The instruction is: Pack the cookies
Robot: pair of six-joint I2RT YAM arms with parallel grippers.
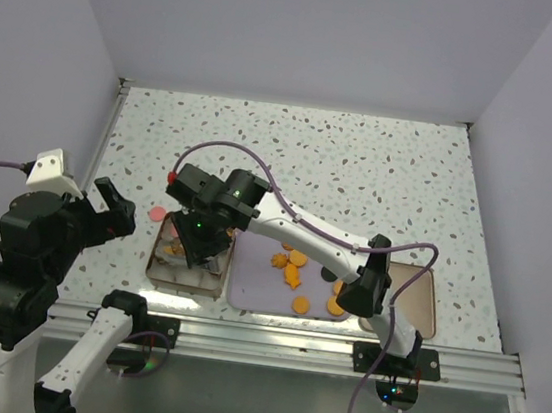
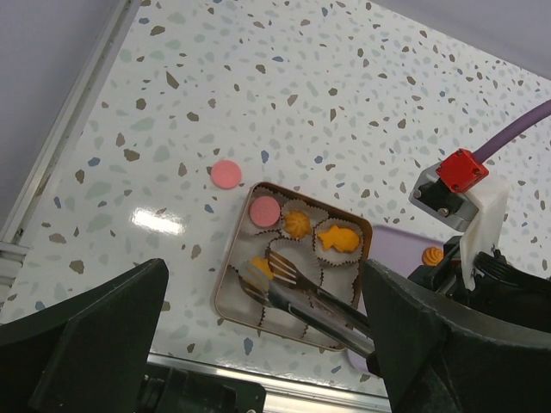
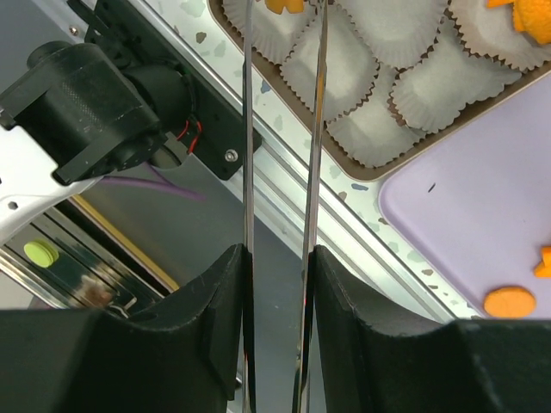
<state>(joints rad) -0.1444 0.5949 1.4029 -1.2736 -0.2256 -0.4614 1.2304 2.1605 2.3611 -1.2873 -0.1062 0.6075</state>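
The right gripper (image 3: 277,258) is partly closed, its fingers (image 3: 215,327) clamping the two arms of the metal tongs (image 3: 247,172). The tongs extend forward from the fingers into the tin (image 2: 315,203). Their tips sit at an orange cookie (image 2: 263,268) in a paper cup (image 3: 379,77); whether they grip it cannot be told. Beyond the tips, the tin holds a pink disc (image 2: 264,210), a flower cookie (image 2: 297,224) and a fish-shaped cookie (image 2: 337,241). More orange cookies (image 1: 293,269) lie on the lilac tray (image 1: 256,290) beside the tin. The left gripper (image 1: 114,209) is fully open and holds nothing. Ahead of its fingers (image 2: 103,335), a second pink disc (image 2: 226,174) lies on the table (image 2: 344,86).
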